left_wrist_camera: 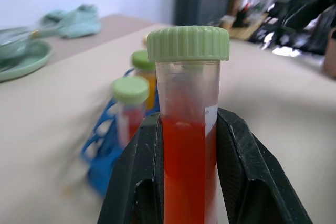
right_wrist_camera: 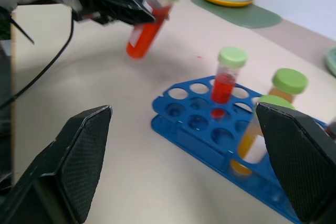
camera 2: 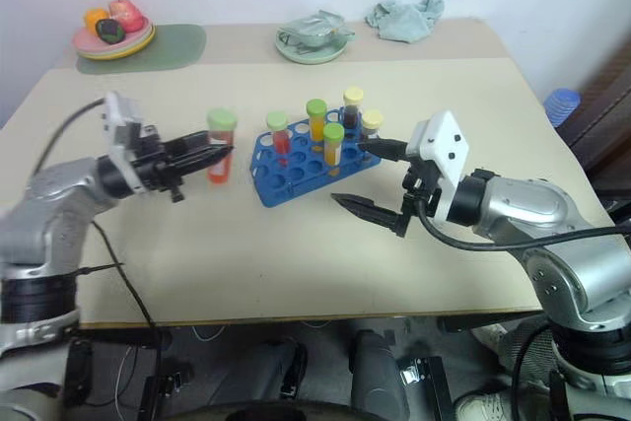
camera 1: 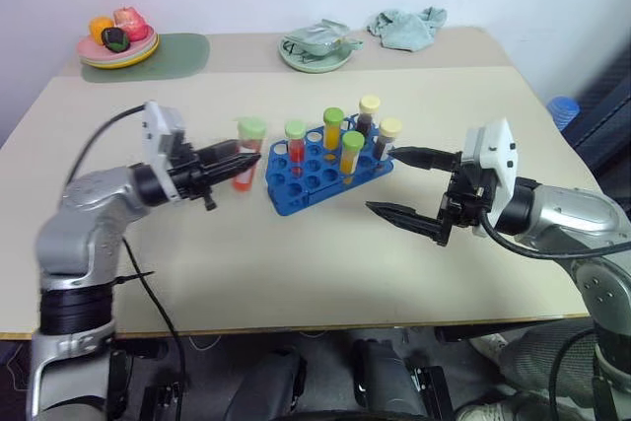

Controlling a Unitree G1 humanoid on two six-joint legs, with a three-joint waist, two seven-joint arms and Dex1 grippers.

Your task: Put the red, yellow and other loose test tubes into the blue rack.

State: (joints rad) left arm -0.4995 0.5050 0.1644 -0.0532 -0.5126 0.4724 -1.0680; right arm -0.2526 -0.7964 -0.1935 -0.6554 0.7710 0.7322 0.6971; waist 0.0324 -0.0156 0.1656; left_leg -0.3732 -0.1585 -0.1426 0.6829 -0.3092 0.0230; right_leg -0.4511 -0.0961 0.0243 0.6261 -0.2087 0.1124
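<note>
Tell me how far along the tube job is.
Done: five tubes stand in the rack. In hand: the left gripper holds a red tube off the table, just left of the rack. Left: seating it. The right gripper is open and empty. No other loose tubes visible.

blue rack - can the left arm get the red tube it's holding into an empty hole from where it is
Probably yes. The left claw holds the red tube just beside the blue rack, whose near holes stand empty, and nothing lies between. The open right claw waits on the rack's far side, apart.

The rack (camera 1: 325, 170) holds 5 tubes, between both claws.
</note>
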